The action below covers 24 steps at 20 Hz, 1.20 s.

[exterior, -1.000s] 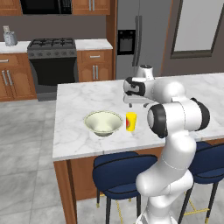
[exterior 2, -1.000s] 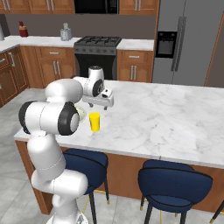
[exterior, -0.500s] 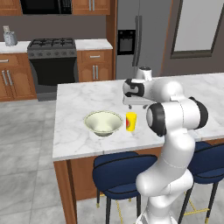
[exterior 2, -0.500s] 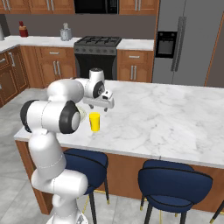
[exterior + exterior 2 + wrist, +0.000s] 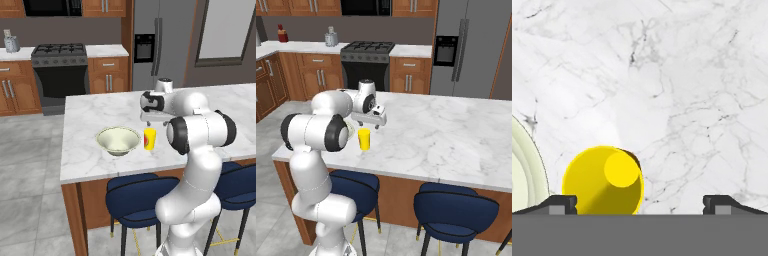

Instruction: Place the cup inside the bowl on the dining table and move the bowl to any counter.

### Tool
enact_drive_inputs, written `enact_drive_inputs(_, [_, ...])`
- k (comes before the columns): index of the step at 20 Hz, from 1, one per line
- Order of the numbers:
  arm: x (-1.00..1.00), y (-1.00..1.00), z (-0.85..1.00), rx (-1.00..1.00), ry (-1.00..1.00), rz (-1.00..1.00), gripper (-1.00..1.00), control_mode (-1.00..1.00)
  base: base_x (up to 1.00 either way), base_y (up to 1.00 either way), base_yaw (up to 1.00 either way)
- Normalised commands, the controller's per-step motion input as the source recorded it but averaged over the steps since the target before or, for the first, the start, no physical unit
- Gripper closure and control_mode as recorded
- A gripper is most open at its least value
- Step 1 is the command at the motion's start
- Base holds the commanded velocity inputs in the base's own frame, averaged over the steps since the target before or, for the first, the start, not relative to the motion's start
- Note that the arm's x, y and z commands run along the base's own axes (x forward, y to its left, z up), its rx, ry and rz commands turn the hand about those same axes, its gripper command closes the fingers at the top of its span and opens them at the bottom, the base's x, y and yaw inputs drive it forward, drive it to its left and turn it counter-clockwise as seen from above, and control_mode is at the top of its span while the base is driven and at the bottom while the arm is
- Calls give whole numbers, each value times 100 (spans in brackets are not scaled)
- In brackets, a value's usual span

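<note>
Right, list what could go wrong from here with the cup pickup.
1. In the hand view the cup sits off-centre, close to one finger of the open gripper; descending like this could knock it over instead of straddling it.
2. The bowl stands right beside the cup on the dining table, so a nudged cup or that finger may bump its rim.

Bare marble lies right of the cup (image 5: 149, 138); the bowl (image 5: 118, 140) crowds its left.
</note>
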Motion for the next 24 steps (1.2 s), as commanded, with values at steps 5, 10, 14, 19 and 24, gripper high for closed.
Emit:
enact_drive_inputs(5, [0, 0, -11, 0, 1, 0, -100, -100, 0, 0, 0])
enact_drive_inputs(10, [0, 0, -11, 0, 1, 0, -100, -100, 0, 0, 0])
enact_drive_inputs(14, [1, 0, -14, 0, 0, 0, -100, -100, 0, 0, 0])
enact_drive_inputs(19, [4, 0, -13, 0, 0, 0, -100, -100, 0, 0, 0])
enact_drive_inputs(24, [4, 0, -12, 0, 0, 0, -100, -100, 0, 0, 0])
